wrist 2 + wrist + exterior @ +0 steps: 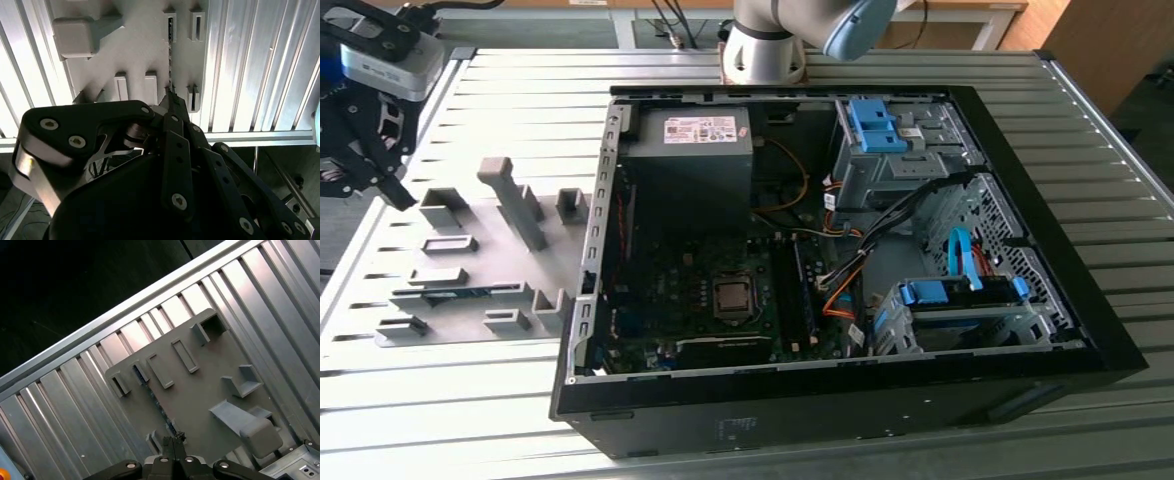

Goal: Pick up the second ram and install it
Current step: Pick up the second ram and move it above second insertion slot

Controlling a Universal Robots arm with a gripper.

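The second ram [475, 292] is a slim blue-green stick standing on edge between grey holder blocks on the grey plate [494, 240], at the exterior view's left of the open computer case [854, 250]. It appears edge-on as a thin dark line in the second wrist view [170, 60] and the first wrist view [160, 407]. My gripper [398, 192] hangs well above the table, beyond the plate's far left corner. In both wrist views its fingertips [170, 94] [172, 441] meet, shut with nothing between them, and point toward one end of the stick.
Several grey holder blocks, one tall [507, 195], rise from the plate. The case holds a motherboard with long black slots [787, 290], a power supply [691, 150], blue drive brackets [961, 295] and loose cables. The ribbed metal table [454, 410] ends at an edge [100, 322].
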